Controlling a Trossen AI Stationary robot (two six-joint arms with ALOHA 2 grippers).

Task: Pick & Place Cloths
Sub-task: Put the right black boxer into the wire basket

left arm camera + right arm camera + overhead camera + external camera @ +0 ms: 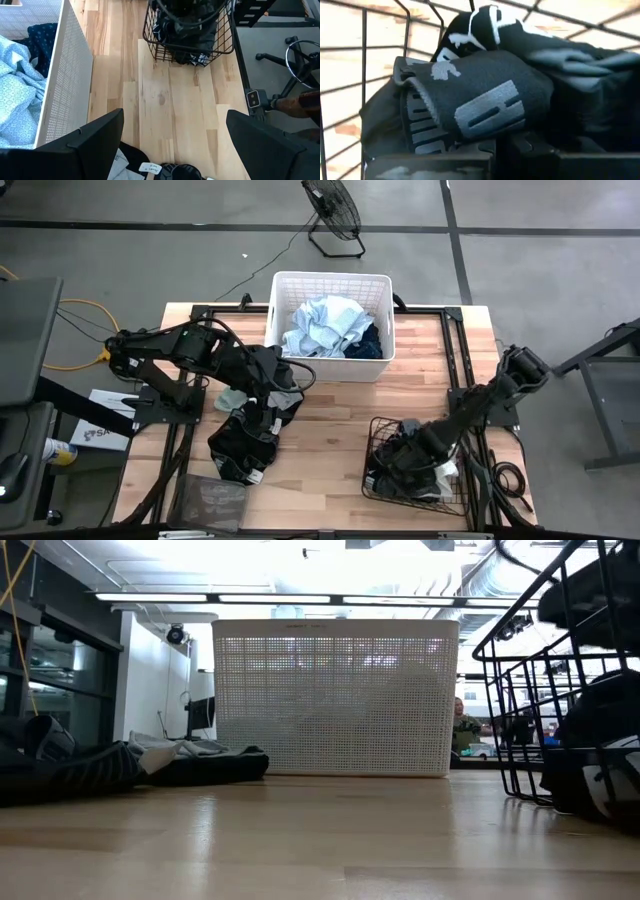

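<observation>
The cloths are split three ways: a light blue heap (325, 326) in the white laundry basket (385, 350), a dark pile (245, 442) on the bench (340, 430) under the wide-open left hand (268, 418), and black pieces (485, 95) in the wire basket (372, 480), where the right hand (405, 455) sits closed. All look light, limp and prone to trail or snag. A raised fold at the top of a heap seems the best hold.
</observation>
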